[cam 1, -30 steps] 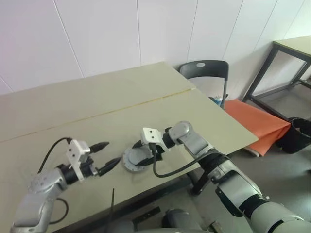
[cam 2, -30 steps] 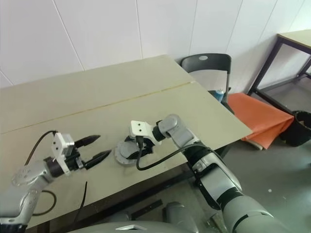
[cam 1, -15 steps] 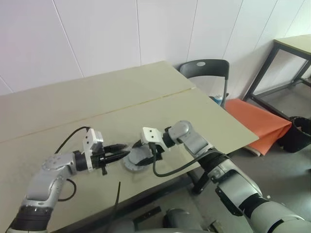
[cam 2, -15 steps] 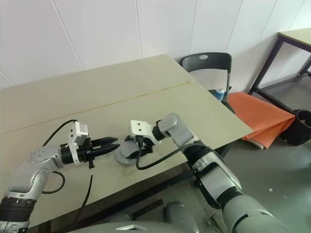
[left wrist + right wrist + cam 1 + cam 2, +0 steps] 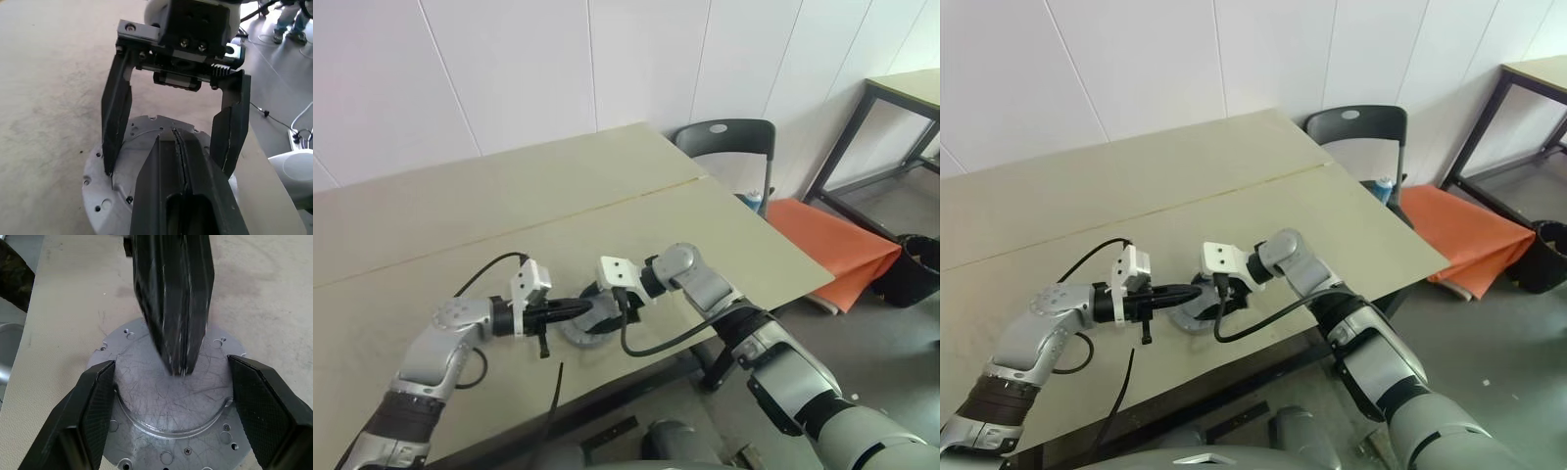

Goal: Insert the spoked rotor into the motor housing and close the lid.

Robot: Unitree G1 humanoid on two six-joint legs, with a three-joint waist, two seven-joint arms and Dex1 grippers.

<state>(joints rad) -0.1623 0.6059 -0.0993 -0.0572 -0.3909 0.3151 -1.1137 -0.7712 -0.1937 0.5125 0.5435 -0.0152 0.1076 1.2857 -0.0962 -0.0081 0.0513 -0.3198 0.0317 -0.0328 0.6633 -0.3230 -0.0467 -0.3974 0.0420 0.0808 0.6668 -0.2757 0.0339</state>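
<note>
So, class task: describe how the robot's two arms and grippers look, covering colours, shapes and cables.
Both arms have silver-grey rounded shells with dark joints. Each wrist carries a white boxy camera block, with a black cable looping from it. The left gripper and right gripper each have two black tapered fingers; the right's inner pads are finely textured.

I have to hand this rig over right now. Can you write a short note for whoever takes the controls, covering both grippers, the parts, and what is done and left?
Left gripper: shut, empty, tips over the middle of the silver lid.
Right gripper: fingers spread around the lid's raised centre, one on each side; contact unclear.
Motor housing: near the table's front edge, lid already on top, windings and rotor hidden beneath it.
Done: lid looks placed.
Left: probably press it down, confirm it sits flat, then withdraw both arms.
</note>
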